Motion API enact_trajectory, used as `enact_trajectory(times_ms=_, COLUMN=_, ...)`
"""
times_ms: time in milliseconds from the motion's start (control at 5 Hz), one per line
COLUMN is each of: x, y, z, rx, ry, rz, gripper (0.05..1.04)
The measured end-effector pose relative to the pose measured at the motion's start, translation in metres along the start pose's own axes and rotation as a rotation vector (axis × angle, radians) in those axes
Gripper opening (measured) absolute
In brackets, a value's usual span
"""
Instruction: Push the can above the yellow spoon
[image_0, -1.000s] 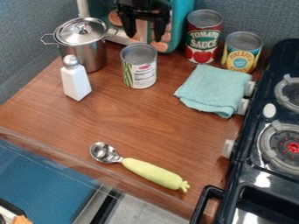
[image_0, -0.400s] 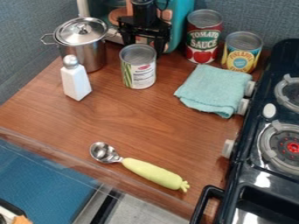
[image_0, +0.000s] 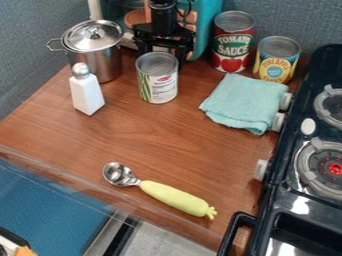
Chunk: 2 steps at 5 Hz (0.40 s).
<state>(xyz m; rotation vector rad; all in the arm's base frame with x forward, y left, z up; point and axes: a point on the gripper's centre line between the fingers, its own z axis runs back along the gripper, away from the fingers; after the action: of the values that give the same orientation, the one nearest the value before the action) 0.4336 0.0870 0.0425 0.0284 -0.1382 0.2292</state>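
Low behind a can (image_0: 157, 79), at the top of the camera view, is the black gripper (image_0: 163, 45); its lower part is partly hidden by the can, and the two look close or touching. The can stands upright, with a silver top and a white label with green stripes. The yellow spoon (image_0: 175, 198) lies at the front of the wooden counter, its metal scoop to the left and its yellow-green handle slanting down to the right.
A lidded metal pot (image_0: 97, 55) and a white shaker (image_0: 86, 92) stand left of the can. To its right are a tomato sauce can (image_0: 233, 42), a pineapple can (image_0: 276, 60), a folded teal cloth (image_0: 246, 102) and the stove (image_0: 294, 182).
The gripper has come down behind the can. The can has shifted slightly toward the front and left, still upright.
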Motion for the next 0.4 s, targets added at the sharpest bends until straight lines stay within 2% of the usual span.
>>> enact_trajectory(times_ms=200, x=-0.0054, y=0.0006, z=0.0032, rx=0.004, ry=0.044, rz=0.039, gripper=0.999)
enact_trajectory(times_ms=400, x=-0.0077, y=0.0002, z=0.0040, rx=0.003, ry=0.058, rz=0.052, gripper=0.999)
